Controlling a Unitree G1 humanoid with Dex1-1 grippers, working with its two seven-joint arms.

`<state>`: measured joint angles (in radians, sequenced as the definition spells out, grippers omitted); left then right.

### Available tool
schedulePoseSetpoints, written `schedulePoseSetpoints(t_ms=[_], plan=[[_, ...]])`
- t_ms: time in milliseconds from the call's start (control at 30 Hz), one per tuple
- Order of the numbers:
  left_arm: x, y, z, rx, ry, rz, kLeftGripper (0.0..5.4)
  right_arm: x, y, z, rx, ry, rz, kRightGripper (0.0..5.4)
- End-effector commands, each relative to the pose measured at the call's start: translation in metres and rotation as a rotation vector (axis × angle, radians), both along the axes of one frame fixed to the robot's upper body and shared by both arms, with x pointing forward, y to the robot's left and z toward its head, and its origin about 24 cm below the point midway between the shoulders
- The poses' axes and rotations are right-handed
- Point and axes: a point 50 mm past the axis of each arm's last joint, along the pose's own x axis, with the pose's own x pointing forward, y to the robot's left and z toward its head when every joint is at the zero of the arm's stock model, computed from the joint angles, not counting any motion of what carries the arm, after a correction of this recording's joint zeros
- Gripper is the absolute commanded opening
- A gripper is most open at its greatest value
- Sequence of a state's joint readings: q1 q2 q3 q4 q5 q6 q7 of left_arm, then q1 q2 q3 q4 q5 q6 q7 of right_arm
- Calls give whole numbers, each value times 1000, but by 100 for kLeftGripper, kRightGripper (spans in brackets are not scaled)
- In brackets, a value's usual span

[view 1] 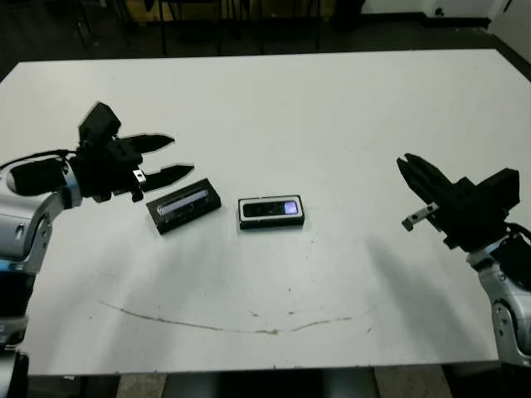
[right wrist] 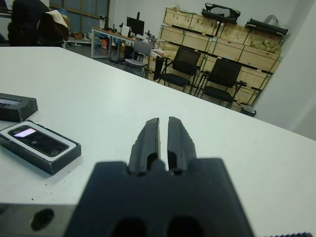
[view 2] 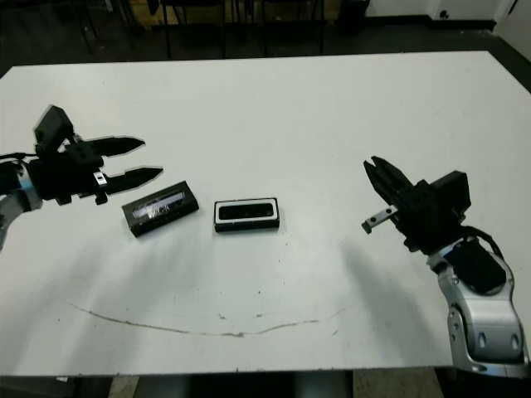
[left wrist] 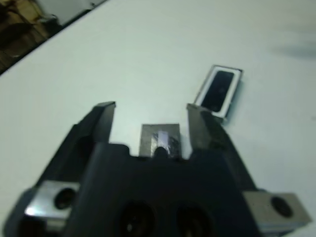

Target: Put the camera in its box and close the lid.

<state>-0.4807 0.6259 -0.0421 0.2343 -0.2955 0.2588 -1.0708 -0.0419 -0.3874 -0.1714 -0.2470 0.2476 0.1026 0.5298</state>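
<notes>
On the white tabletop (view 1: pixel 332 124), the camera (view 1: pixel 271 209) is seen already seated in the box (view 1: pixel 271 223). The lid (view 1: pixel 183 205), lying askew beside it under the spread-open left hand (view 1: pixel 158 157), could be skewed or pushed into the box if gripped off-centre. The right hand (view 2: pixel 379 178) is clenched empty.

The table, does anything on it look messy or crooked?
A long thin dark scratchy line curves across the white table near the front edge. The flat black lid lies askew beside the white-lined box, not on it.
</notes>
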Motion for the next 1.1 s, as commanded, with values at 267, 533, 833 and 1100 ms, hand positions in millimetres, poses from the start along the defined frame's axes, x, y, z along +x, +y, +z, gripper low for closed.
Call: schedulePoseSetpoints(t_ms=[267, 533, 833, 1100], plan=[[3, 14, -32, -34, 209, -14, 539, -2, -10, -12, -25, 79, -33, 0], [4, 22, -46, 27, 231, 15, 539, -3, -12, -16, -36, 107, -31, 0], [4, 23, -58, 65, 259, 31, 539, -1, -12, -21, -27, 120, -33, 0], [4, 19, -67, 76, 274, 26, 539, -1, -14, -24, -28, 124, -16, 0]])
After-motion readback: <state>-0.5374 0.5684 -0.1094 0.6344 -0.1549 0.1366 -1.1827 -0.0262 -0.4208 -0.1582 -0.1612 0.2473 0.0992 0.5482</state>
